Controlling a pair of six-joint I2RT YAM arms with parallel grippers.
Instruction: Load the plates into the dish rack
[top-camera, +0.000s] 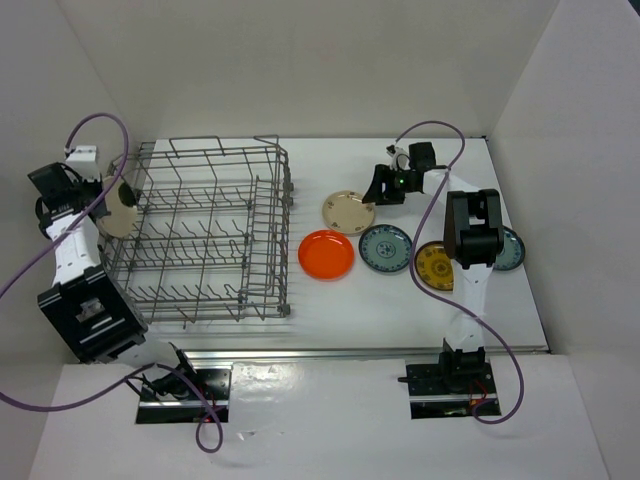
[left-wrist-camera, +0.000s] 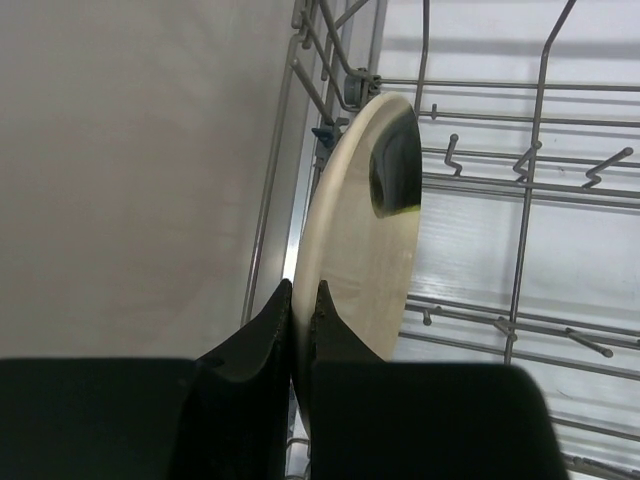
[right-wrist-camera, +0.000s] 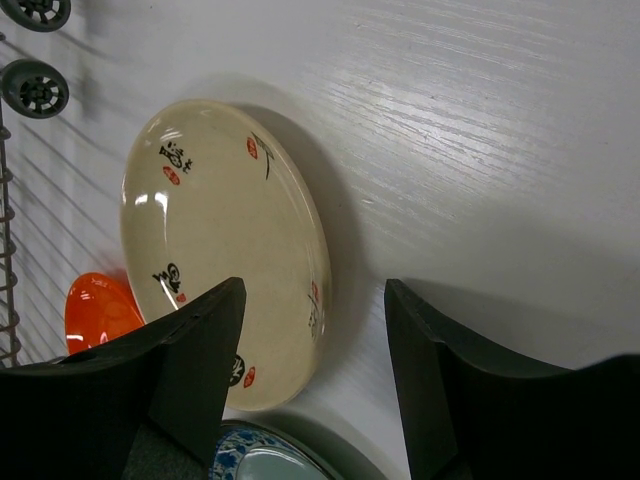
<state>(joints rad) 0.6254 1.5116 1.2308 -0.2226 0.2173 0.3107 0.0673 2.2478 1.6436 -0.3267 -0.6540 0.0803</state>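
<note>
A cream plate (left-wrist-camera: 365, 240) is held on edge, clamped at its rim by the left jaws, against the left wall of the dish rack (top-camera: 282, 240), left of frame. The right jaws are spread apart over a second cream plate (right-wrist-camera: 225, 250) on the worktop (right-wrist-camera: 480, 150). Loading is judged under way. Next, the held plate needs lowering between the tines.

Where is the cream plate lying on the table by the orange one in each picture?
Top external: the cream plate lies right of the dish rack, just beyond the orange plate.
Left wrist: not in it; that view shows another cream plate, pinched in the left gripper.
Right wrist: the cream plate sits left of centre, beside the open right gripper.
Shared landmark: the orange plate, at the left edge of the right wrist view.
</note>
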